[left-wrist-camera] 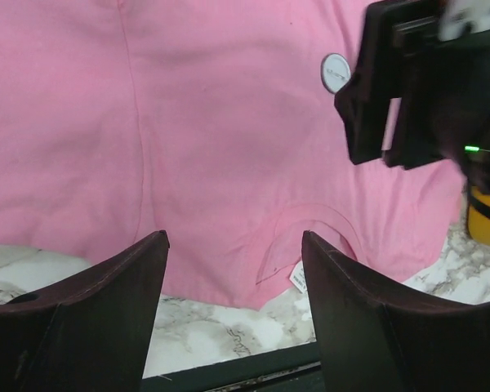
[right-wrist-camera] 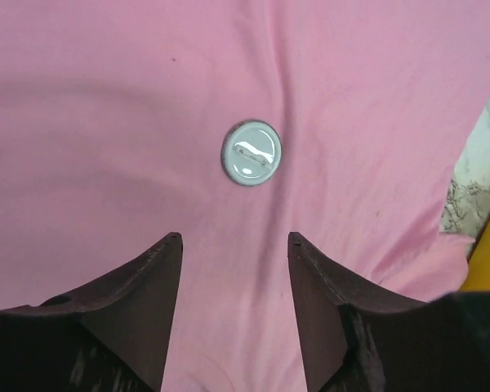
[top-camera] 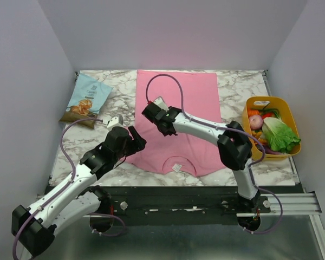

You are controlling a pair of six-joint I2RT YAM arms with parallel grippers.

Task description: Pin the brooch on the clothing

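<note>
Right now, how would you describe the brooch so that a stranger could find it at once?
Find the pink T-shirt spread flat on the marble table. On its fabric, just ahead of the open right gripper, lies the brooch. It is a small round silvery disc with a glossy face, unlike the flat white label at the neckline.

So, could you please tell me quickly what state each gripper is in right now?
Left gripper: open, holding nothing.
Right gripper: open, holding nothing; the brooch lies on the shirt just ahead of its fingers.
</note>
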